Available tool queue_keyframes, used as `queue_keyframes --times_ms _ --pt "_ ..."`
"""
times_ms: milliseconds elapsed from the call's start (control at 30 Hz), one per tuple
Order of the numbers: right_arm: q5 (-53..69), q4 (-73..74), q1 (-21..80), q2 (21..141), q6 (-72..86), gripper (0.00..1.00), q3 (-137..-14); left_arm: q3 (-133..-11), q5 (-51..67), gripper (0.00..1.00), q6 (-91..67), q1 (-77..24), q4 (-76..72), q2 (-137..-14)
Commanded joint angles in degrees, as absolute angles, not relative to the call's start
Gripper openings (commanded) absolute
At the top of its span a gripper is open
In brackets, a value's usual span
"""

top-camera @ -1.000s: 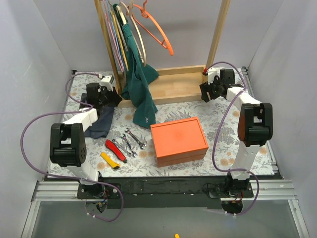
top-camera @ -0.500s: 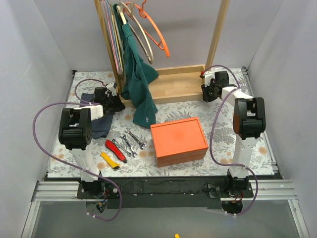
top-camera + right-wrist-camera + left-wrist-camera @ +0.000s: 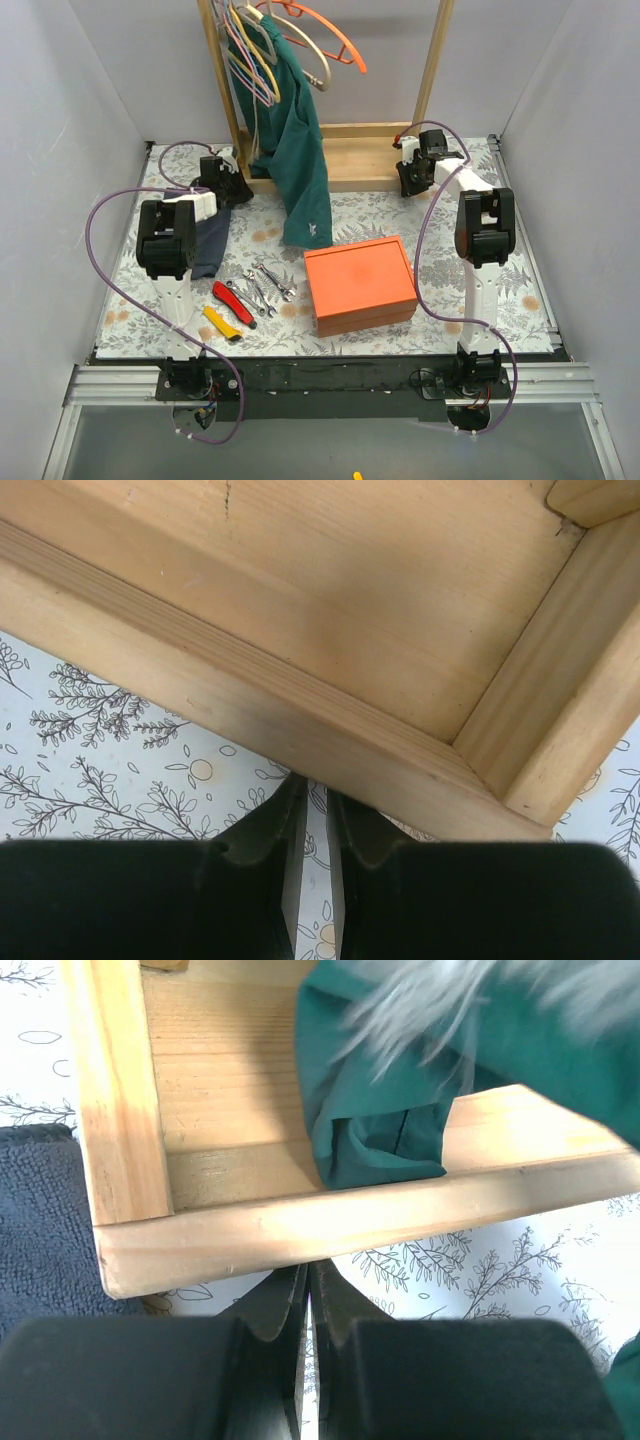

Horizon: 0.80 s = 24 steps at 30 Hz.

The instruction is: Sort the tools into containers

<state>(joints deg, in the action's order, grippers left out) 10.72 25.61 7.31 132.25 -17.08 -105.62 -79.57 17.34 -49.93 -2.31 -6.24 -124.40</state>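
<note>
The tools lie on the patterned cloth at front left: red-and-black pliers, a yellow-handled tool and silver wrenches. To their right stands the orange box that holds the containers; its drawers are closed. Far from the tools, my left gripper is shut and empty, its tips against the front rail of the wooden rack base. My right gripper presses on the same rail near its right corner. Its jaws stand a narrow gap apart with only cloth showing between them.
The clothes rack's wooden tray base spans the back of the table. A green garment and several coloured hangers hang from it, blurred by swinging. A dark blue cloth lies under the left arm.
Both arms have reached farther back and the rack base has slid away and squared up. The hangers and garment swing. The right jaws have closed from wide to a narrow gap.
</note>
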Motion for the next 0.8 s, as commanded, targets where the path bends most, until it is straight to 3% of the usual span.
queue_keyframes --times_ms 0,100,133,233,367,500,600,767 --pt "10.01 13.44 7.73 132.64 -16.88 0.22 -106.98 -80.08 12.04 0.00 -50.70 -2.81 -8.71 -120.95" --pt "12.03 13.45 7.74 125.53 -15.47 0.27 -99.62 -73.50 14.06 0.00 -55.00 -2.46 -6.52 -113.31" --pt "12.30 13.27 7.73 121.33 -15.47 0.34 -97.93 -71.04 14.06 0.00 -56.24 -2.29 -5.72 -108.94" --pt "14.49 13.97 7.21 113.07 -14.68 0.43 -92.56 -66.82 12.40 0.00 -61.07 -2.29 -0.98 -99.54" --pt "16.26 15.03 6.68 102.77 -15.46 0.50 -85.27 -62.51 14.84 0.00 -61.71 -2.28 7.63 -88.97" --pt "16.79 17.22 6.68 93.27 -19.15 0.50 -74.82 -55.56 36.49 0.00 -51.36 -2.55 14.73 -79.65" --pt "16.61 19.24 6.68 84.58 -20.39 0.48 -66.99 -52.47 44.00 0.00 -40.28 -2.99 21.78 -71.57" --pt "18.19 24.69 6.59 75.16 -19.86 0.32 -58.46 -53.87 53.07 0.00 -15.72 -3.34 38.97 -66.45"
